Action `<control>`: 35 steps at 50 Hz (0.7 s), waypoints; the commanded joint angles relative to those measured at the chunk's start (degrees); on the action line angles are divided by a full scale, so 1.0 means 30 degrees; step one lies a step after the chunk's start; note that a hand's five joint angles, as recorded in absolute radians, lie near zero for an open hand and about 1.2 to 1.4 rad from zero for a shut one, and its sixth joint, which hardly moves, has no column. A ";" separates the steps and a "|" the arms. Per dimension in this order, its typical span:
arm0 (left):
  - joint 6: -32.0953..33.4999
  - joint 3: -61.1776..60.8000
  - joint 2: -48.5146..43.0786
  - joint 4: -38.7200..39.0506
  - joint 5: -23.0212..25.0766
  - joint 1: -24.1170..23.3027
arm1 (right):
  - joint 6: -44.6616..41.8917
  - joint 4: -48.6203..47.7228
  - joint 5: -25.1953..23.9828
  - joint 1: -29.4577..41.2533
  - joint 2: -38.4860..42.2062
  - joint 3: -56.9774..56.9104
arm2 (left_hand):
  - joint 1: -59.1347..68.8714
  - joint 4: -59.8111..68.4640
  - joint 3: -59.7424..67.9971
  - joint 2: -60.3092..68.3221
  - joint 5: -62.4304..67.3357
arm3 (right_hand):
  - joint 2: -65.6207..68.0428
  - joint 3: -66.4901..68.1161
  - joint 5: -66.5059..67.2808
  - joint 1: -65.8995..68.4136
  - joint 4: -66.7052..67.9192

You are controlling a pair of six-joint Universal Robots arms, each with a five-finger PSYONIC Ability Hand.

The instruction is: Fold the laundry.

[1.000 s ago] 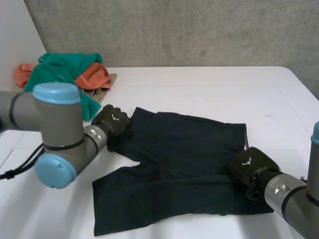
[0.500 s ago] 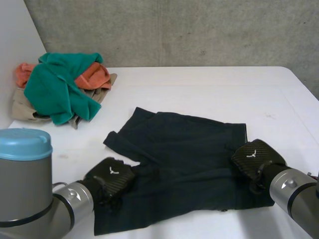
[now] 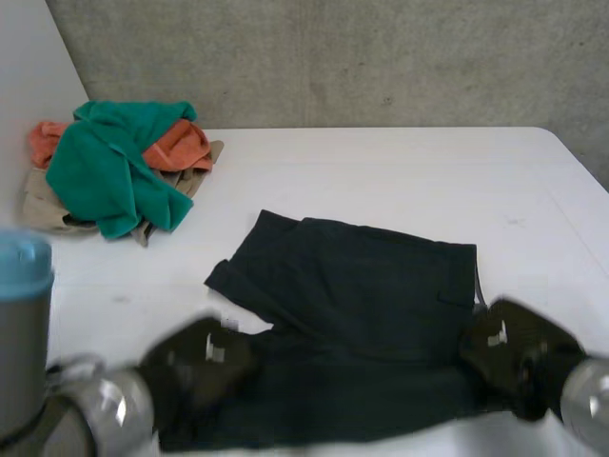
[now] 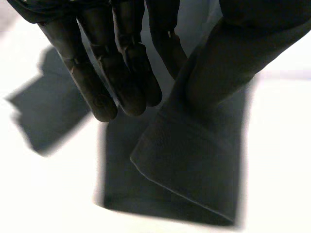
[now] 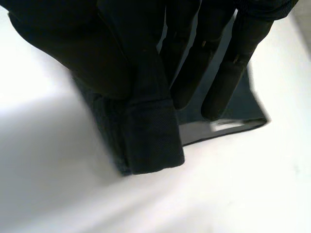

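Head view: dark shorts [image 3: 362,286] lie spread on the white table [image 3: 381,162]. The left hand [image 3: 195,367] is at the near leg hem and the right hand [image 3: 514,347] at the near right corner.

Left wrist view: its fingers [image 4: 121,82] and thumb pinch a lifted fold of hem.

Right wrist view: fingers [image 5: 218,68] and thumb clamp a thick hemmed edge.

This looks like the opening fold. Next, the 2 hands should carry the near edge evenly over to the far edge.

No writing is readable.
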 commanded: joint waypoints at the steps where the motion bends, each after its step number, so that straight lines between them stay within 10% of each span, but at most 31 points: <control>1: 0.0114 0.5231 -0.4034 0.5848 -0.1851 0.0208 | 0.3250 -0.3738 0.0208 -0.0115 0.4372 -0.3473 | 0.4986 0.3819 0.3964 0.3857 0.4406 | 0.4262 0.4046 0.3806 0.5678 0.3799; 14: 0.0144 1.7355 -1.4664 0.8811 -0.2001 -0.0173 | 0.3223 -1.2229 0.4161 0.0178 1.1748 -0.9357 | 0.4986 0.3819 0.3964 0.3857 0.4406 | 0.4262 0.4046 0.3806 0.5678 0.3799; 16: 0.0143 1.8212 -1.5373 0.8928 -0.1912 -0.0290 | 0.3223 -1.3084 0.4310 0.0207 1.2808 -1.0181 | 0.4986 0.3819 0.3964 0.3857 0.4406 | -0.5949 -0.6164 -0.6404 -0.4533 -0.6411; 18: -0.0002 1.8916 -1.5785 0.9336 -0.1912 -0.0582 | 0.3164 -1.3671 0.4514 0.0236 1.3862 -1.1233 | -1.8347 -1.9514 -1.9369 -1.9476 -1.8928 | -1.9072 -1.9287 -1.9527 -1.7656 -1.9534; 19: -0.0061 1.9007 -1.5787 0.9571 -0.1912 -0.0700 | 0.3193 -1.3703 0.4660 0.0236 1.3955 -1.1501 | -1.5353 -1.6520 -1.6375 -1.6482 -1.5934 | -1.9072 -1.9287 -1.9527 -1.7656 -1.9534; 35: -0.1262 1.0985 -0.9403 1.0716 -0.1970 -0.1697 | 0.7849 -0.7996 0.3728 0.0325 0.6690 -0.3890 | -1.8347 -1.9514 -1.9369 -1.9476 -1.8928 | -1.9072 -1.9287 -1.9527 -1.7656 -1.9534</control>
